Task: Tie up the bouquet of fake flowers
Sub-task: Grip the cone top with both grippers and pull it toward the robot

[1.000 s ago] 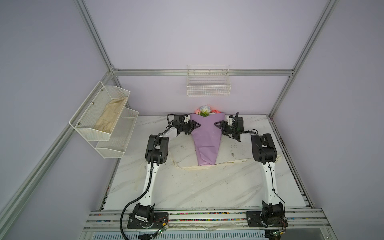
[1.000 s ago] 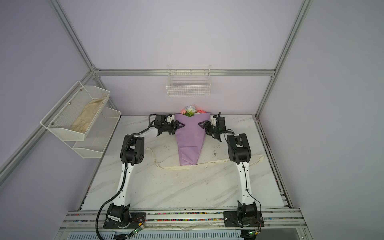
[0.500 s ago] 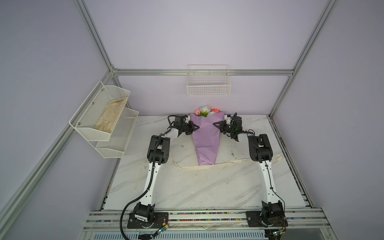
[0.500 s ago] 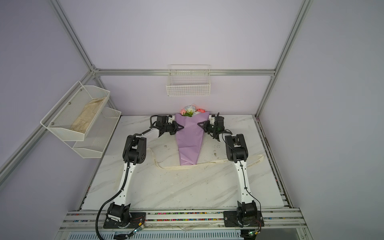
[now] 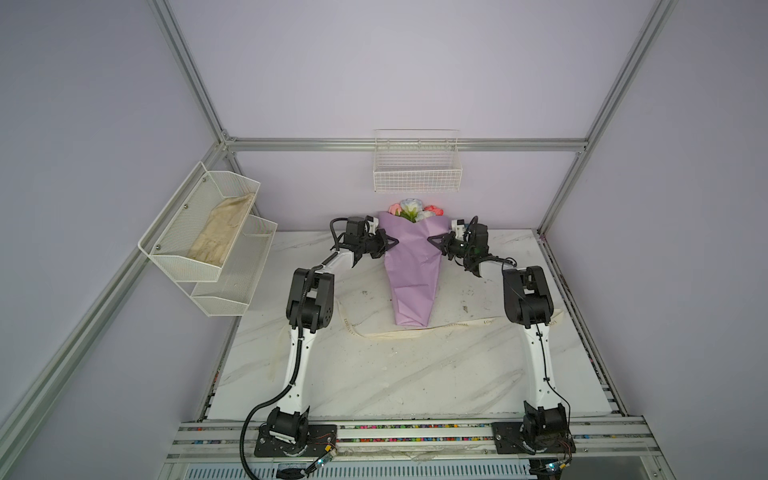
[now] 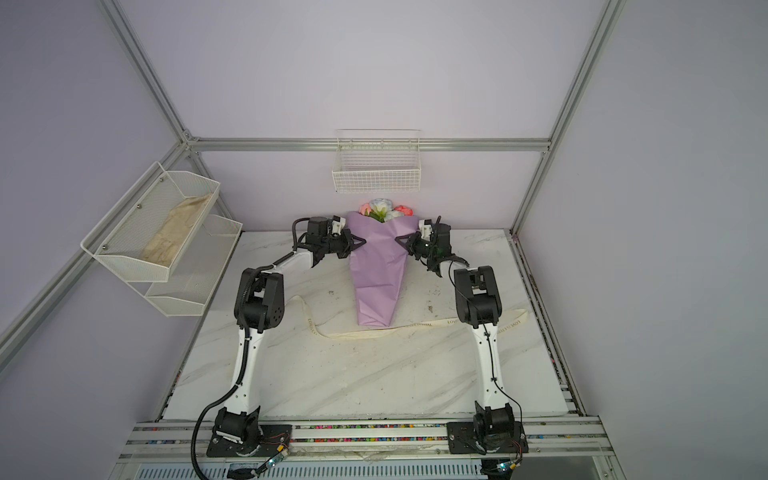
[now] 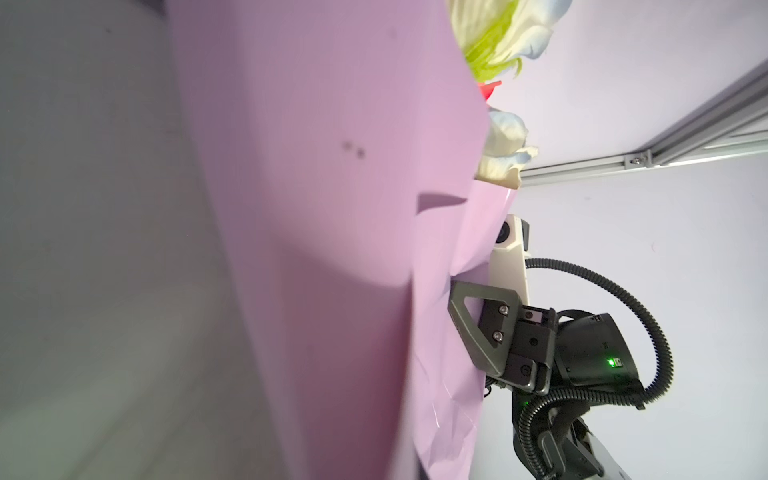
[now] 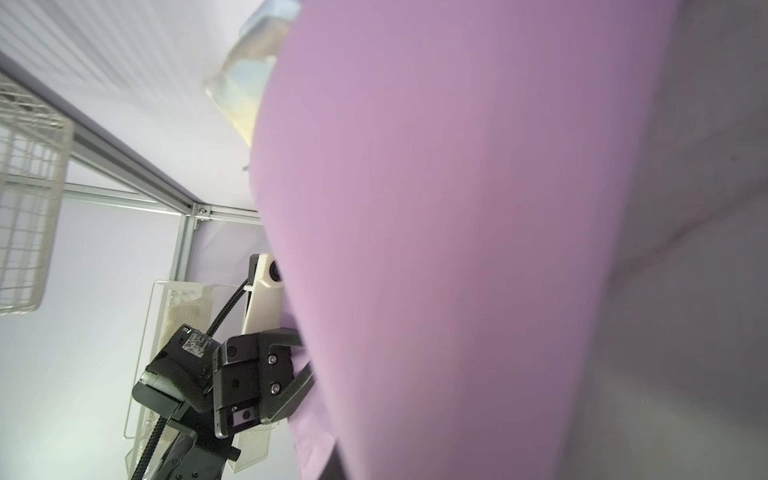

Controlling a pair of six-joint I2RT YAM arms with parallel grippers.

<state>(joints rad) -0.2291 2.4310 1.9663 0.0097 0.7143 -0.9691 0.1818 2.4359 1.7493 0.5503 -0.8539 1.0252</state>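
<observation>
The bouquet of fake flowers is being lifted at the back middle of the marble table. It is a lilac paper cone with pale blue, pink and cream blooms at its far end. My left gripper is shut on the wrap's left edge. On the right edge, my right gripper is pinched shut. Lilac paper fills both wrist views and hides each camera's own jaws. A cream lettered ribbon lies under the cone's narrow tip.
A white wire basket hangs on the back wall above the blooms. At the left wall a two-tier mesh shelf holds a cream cloth. The ribbon's ends trail past both arms' elbows on the table.
Both grippers have closed on the wrap's side edges. The wide end of the cone is a little higher, and both arms have shifted slightly upward.
</observation>
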